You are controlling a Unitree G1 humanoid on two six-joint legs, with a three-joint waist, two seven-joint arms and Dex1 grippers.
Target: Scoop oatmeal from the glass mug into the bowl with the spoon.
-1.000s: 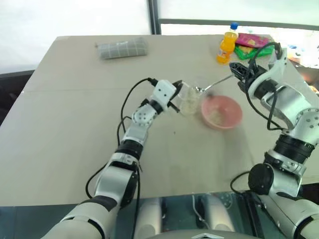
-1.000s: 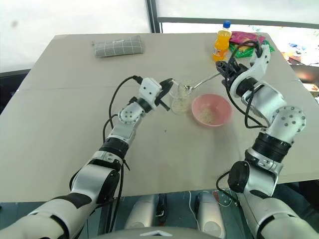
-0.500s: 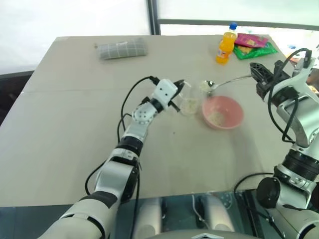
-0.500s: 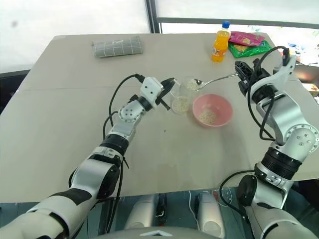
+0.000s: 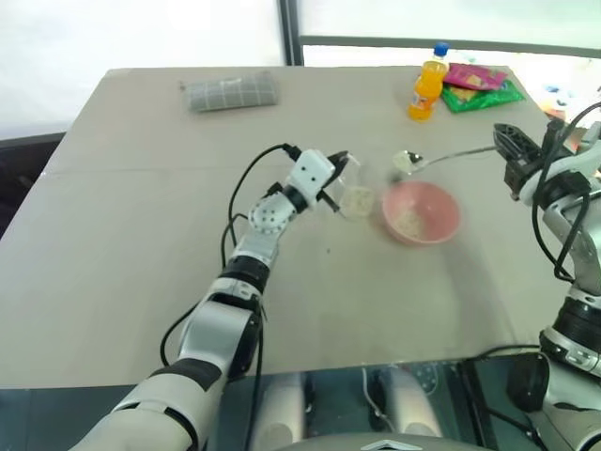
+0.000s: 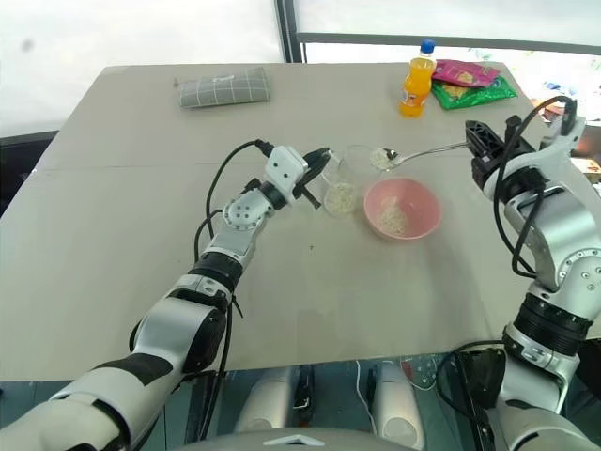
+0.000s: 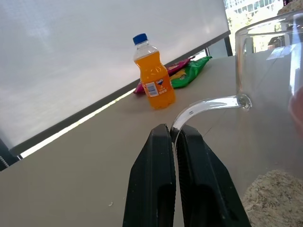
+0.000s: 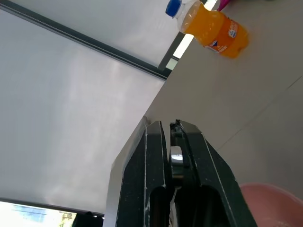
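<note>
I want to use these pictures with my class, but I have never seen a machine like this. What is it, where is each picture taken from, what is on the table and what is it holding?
It is a two-armed humanoid robot. Two pictures look down from its head; two come from cameras on its wrists. On the table stand a glass mug with oatmeal and a pink bowl; farther back are an orange drink bottle, snack packets and a grey pouch. The left gripper pinches the mug's handle. The right gripper holds a spoon, loaded with oatmeal, near the bowl's far rim.
</note>
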